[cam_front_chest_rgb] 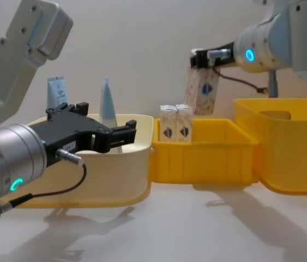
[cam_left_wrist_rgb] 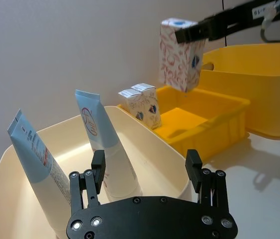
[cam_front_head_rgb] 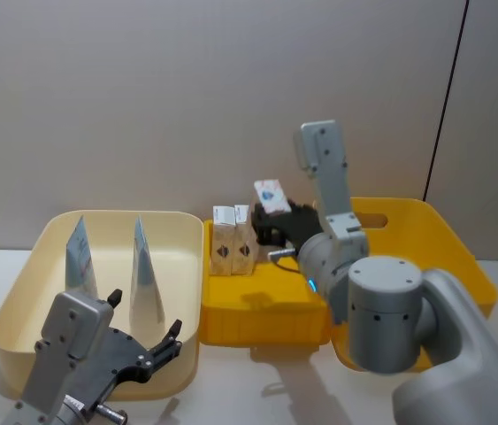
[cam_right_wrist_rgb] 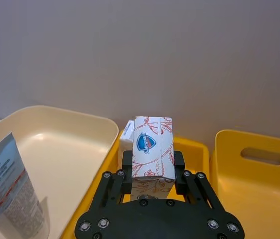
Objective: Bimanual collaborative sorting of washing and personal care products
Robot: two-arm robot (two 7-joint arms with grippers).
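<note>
Tabletop (cam_front_chest_rgb: 197,232): carton (cam_right_wrist_rgb: 151,138) in right end effector (cam_right_wrist_rgb: 152,162)

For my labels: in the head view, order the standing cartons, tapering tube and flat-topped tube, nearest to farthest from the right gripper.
1. standing cartons, yellow tray, beside the right gripper
2. tapering tube, cream bin, right half
3. flat-topped tube, cream bin, left half

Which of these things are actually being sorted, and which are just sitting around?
Being sorted: carton held in the right gripper; two cartons standing in the small yellow bin; flat-topped tube and tapering tube in the cream bin.
Just there: both those bins; large yellow bin; left gripper, open, near the cream bin.
</note>
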